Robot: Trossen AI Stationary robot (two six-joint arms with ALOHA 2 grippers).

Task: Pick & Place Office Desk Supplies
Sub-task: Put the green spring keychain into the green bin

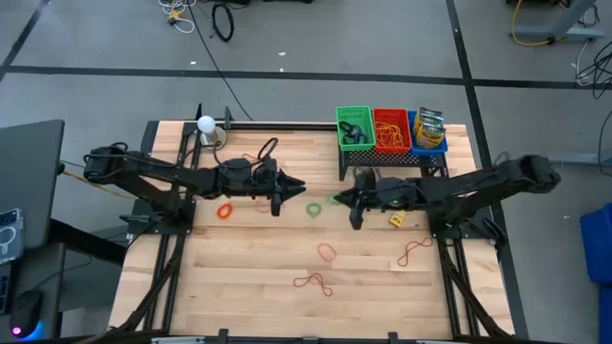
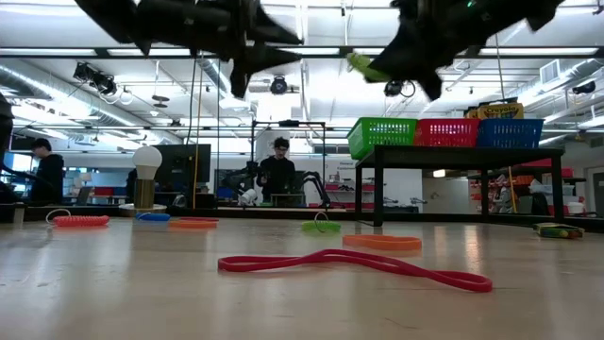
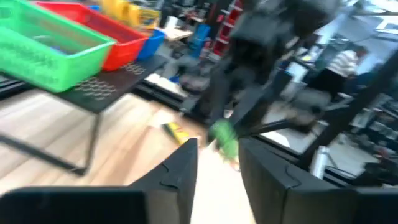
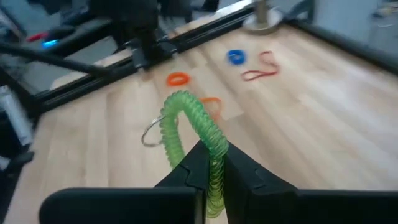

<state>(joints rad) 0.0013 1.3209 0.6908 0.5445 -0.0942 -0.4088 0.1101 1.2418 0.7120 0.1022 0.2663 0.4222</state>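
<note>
My right gripper (image 1: 338, 199) hangs above the middle of the table, shut on a green spiral coil (image 4: 193, 121) with a small metal ring (image 4: 151, 134) at its free end. The coil also shows in the low view (image 2: 363, 66), high above the tabletop. Facing it from the left, my left gripper (image 1: 297, 184) is open with nothing between its fingers (image 3: 186, 168). It stands a short way off the coil (image 3: 224, 138). A green ring (image 1: 314, 208) lies flat on the wood below the two grippers. My right gripper pinches one stretch of the green coil (image 4: 214, 158) between its two fingers. The fingers slant down toward the table's left. The coil arches out past the fingertips and curls down to the metal ring, all of it lifted clear of the table.
Green (image 1: 355, 129), red (image 1: 390, 131) and blue (image 1: 427, 131) baskets sit on a black rack at the far right, a yellow crayon box (image 1: 432, 122) in the blue one. Loose bands lie about: orange (image 1: 226, 210), red (image 1: 327, 251), red (image 1: 313, 282), red (image 1: 413, 252). A white ball lamp (image 1: 206, 124) stands far left.
</note>
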